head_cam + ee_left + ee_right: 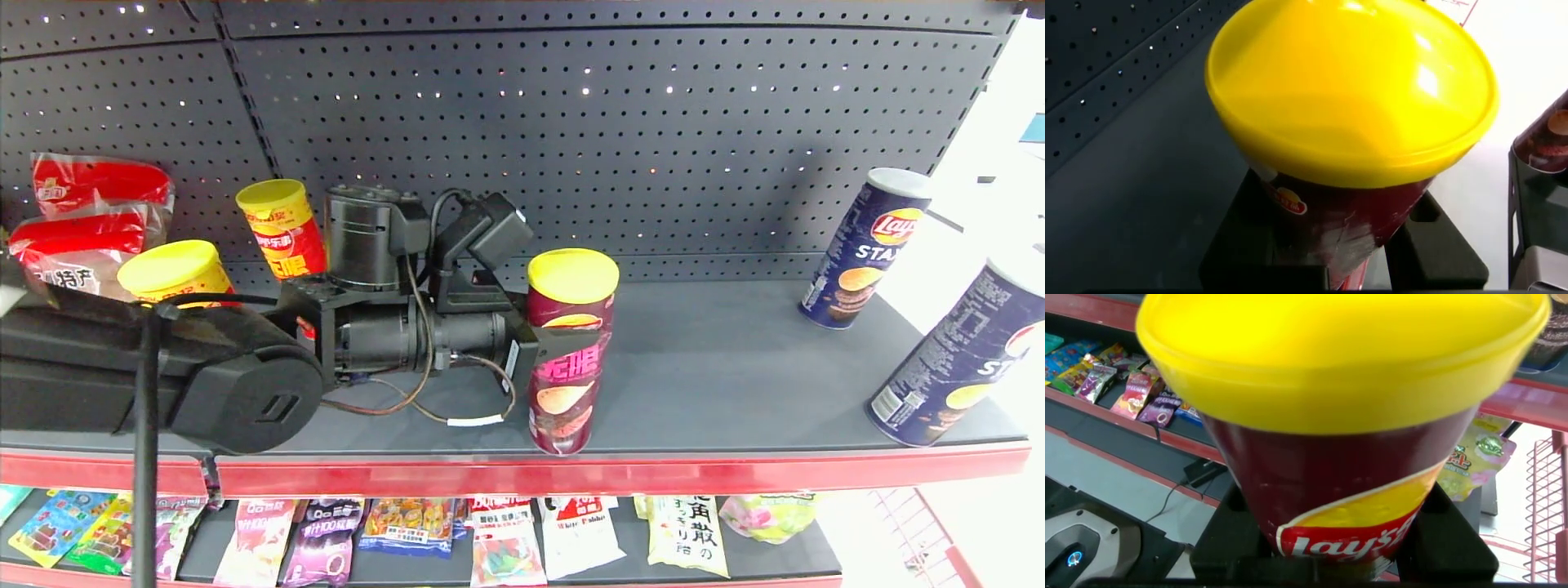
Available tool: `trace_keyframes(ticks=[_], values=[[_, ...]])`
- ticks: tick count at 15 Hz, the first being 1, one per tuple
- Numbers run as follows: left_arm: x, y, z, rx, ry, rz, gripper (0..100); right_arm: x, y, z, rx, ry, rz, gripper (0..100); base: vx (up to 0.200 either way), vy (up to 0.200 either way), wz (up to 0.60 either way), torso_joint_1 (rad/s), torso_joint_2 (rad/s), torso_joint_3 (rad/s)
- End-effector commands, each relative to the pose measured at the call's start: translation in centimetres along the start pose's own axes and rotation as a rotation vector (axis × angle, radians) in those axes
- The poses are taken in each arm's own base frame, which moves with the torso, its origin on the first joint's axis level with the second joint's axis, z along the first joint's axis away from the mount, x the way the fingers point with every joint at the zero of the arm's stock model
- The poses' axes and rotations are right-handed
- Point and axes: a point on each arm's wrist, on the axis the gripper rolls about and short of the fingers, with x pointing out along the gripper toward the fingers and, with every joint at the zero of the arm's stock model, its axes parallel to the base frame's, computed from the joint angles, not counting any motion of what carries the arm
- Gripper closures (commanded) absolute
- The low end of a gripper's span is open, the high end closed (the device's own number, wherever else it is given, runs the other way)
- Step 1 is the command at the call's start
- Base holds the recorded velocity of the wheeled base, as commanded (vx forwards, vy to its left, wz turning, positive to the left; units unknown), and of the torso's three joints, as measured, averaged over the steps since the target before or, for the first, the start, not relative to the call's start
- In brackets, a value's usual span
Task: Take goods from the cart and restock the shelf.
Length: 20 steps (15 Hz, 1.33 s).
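maroon can point(569, 351): yellow lid, upright, over the front part of the shelf board just behind its red lip; whether the base rests on the board cannot be told.
left gripper point(562, 353): jaws narrowed onto the maroon can, clamping its body at about mid-height from the side; the arm lies across the shelf from the robot's left.
left fingers point(1234, 241): black, one on each side of the can body below the lid, both touching it.
red can point(1339, 498): dark red body, yellow lid, yellow-and-red label; seen against lower snack shelves and floor.
right gripper point(1343, 551): jaws drawn in on the red can, holding it by the lower body.
right fingers point(1454, 543): black, flanking the can, in contact on both sides.
shelf point(735, 367): dark grey board, red front lip, pegboard back.
yellow-and-red can point(282, 229): at the back, just beside the left arm.
yellow-lidded can point(174, 269): nearer the front, partly behind the arm.
red bags point(86, 220): two, stacked at the shelf's far left.
blue cans: one point(867, 247) at the back right, one point(959, 355) at the front right corner; both well apart from the maroon can.
snack packets point(408, 531): a row lying on the lower shelf.
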Motion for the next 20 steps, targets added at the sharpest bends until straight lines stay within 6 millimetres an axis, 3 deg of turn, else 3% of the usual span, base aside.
trace_keyframes(ticks=[1, 7, 8, 12, 15, 16, 19, 20], values=[[-0.1, -0.1, -0.1, -0.002, 0.003, -0.001, 100, 0.0, 0.0, 0.0, -0.001, -0.001, 0.001, 100, 0.000, 0.000, 0.00, 0.000, 0.00, 0.000], [-0.1, -0.1, -0.3, -0.006, 0.010, 0.003, 100, 0.0, 0.0, 0.0, -0.001, -0.001, 0.001, 100, 0.000, 0.000, 0.00, 0.000, 0.00, 0.000], [-0.1, -0.1, -0.4, -0.007, 0.012, 0.003, 0, 0.0, 0.0, 0.1, -0.001, -0.002, 0.001, 100, 0.000, 0.000, 0.00, 0.000, 0.00, 0.000], [-0.3, -0.1, -0.2, -0.002, 0.004, 0.018, 0, 0.0, 0.0, 0.1, -0.001, -0.002, 0.001, 100, 0.000, 0.000, 0.00, 0.000, 0.00, 0.000], [-2.3, -1.0, -0.3, -0.010, 0.017, 0.048, 0, -0.1, 0.0, 0.4, -0.004, -0.010, 0.001, 100, 0.000, 0.000, 0.00, 0.000, 0.00, 0.000], [-4.3, -1.5, -0.7, -0.018, 0.024, 0.070, 0, -0.2, 0.0, 1.0, -0.007, -0.015, 0.007, 100, 0.000, 0.000, 0.00, 0.000, 0.00, 0.000], [-8.0, -2.8, -0.2, -0.009, 0.004, 0.145, 0, 0.4, -0.4, 4.9, 0.003, 0.014, 0.023, 100, 0.000, 0.000, 0.00, 0.000, 0.00, 0.000], [-10.2, -3.9, -0.1, -0.007, -0.012, 0.179, 0, 2.0, -1.2, 9.0, 0.016, 0.055, 0.027, 100, 0.000, 0.000, 0.00, 0.000, 0.00, 0.000]])
